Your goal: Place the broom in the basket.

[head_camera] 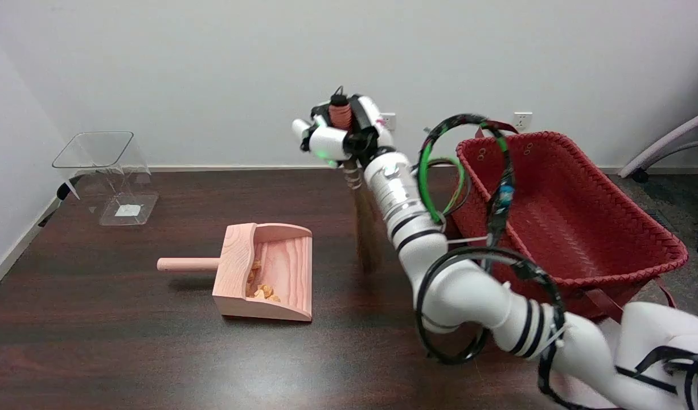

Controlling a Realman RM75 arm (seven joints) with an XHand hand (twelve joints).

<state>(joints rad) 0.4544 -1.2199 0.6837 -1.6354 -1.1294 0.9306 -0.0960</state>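
1. Head view: the right hand is raised above the counter, its fingers wrapped round the reddish top of the broom handle; the broom hangs upright below the hand, bristles down, and whether the tips touch the counter cannot be told
2. Same view: held by the top like this, the broom probably hangs under its own weight and stays vertical, which looks suited to carrying it sideways and lowering it over a rim
3. Same view: the red woven basket stands on the right side of the counter, mouth open upward, just beside the forearm; the broom is to its left, outside it, so the placing is not yet done
4. Same view: a wooden dustpan lies to the left of the broom, handle pointing left, with small orange scraps in its tray; it is apart from the broom
5. Same view: a clear plastic bin stands upright at the far left of the counter, well apart from the rest
6. Same view: no brand, label or readable writing shows on anything; a small white patch in the clear bin is too small to read
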